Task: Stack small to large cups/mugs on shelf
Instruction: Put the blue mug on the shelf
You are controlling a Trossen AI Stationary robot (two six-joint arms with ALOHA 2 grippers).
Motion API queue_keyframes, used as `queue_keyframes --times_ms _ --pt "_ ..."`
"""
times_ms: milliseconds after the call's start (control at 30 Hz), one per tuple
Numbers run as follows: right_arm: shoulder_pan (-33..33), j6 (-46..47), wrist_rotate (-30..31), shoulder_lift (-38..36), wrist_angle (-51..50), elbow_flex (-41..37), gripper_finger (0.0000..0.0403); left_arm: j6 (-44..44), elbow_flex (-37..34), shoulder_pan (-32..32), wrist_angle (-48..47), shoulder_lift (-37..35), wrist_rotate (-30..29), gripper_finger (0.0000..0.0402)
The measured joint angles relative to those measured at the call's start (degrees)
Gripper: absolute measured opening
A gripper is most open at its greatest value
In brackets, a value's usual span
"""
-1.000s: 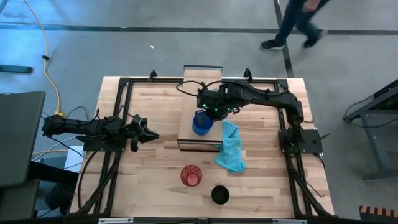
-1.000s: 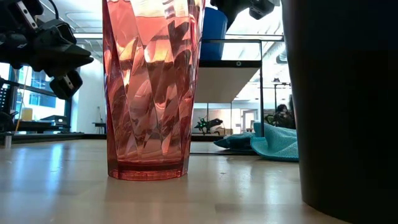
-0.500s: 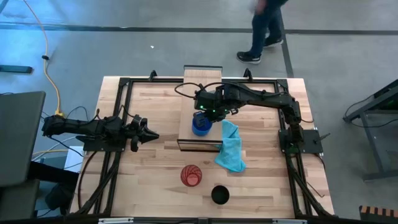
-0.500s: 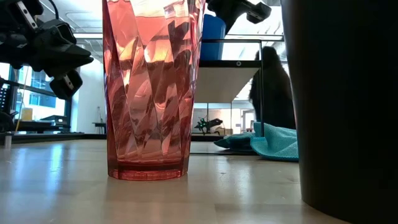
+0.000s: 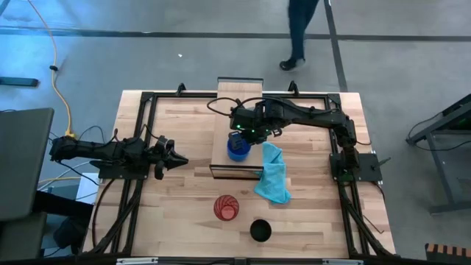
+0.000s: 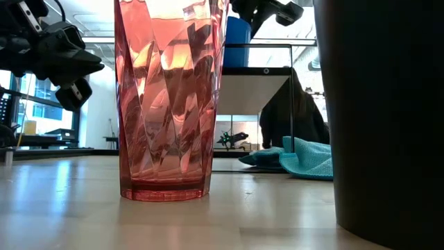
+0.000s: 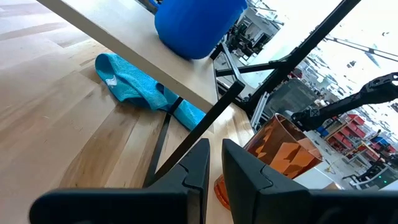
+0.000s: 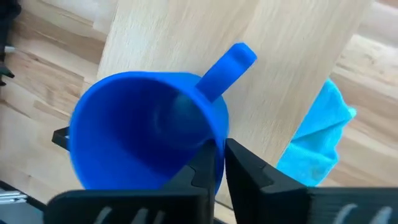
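Observation:
The short blue mug (image 5: pixel 237 149) stands upright on the light-wood shelf (image 5: pixel 224 110), its handle (image 8: pixel 227 65) pointing away from my right wrist camera. My right gripper (image 5: pixel 246 134) is above it, shut on its rim. The red-orange tumbler (image 5: pixel 227 207) and the black cup (image 5: pixel 260 230) stand on the tabletop near the near edge. In the low view the tumbler (image 6: pixel 170 104) and the black cup (image 6: pixel 388 118) fill the foreground. My left gripper (image 5: pixel 180 160) waits shut, left of the shelf. My right gripper (image 8: pixel 219 158) pinches the blue mug's rim (image 8: pixel 219 134) just beside the handle's root, one finger inside the mug and one finger (image 8: pixel 245 165) outside. It comes from above, slanting down. The mug is upright, its base on the shelf board (image 8: pixel 280 74).
A light-blue cloth (image 5: pixel 274 173) lies on the tabletop against the shelf's right side. The shelf's black frame (image 7: pixel 186 137) rises from the table. A person (image 5: pixel 298 29) walks on the floor beyond the far edge. Bare tabletop lies between my left gripper and the shelf.
My right gripper has come down a little over the mug, which stays on the shelf. The person beyond the table has walked toward the left.

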Motion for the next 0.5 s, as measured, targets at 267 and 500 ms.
queue_keyframes --times_ms 267,500 --pt "0.0 2.2 -0.6 0.0 -1.0 0.0 0.005 0.0 0.0 0.0 0.0 0.0 0.0 0.0033" --pt "0.1 0.0 -0.7 0.0 0.9 0.0 0.0072 0.0 0.0 0.0 0.0 0.0 0.0 0.0033"
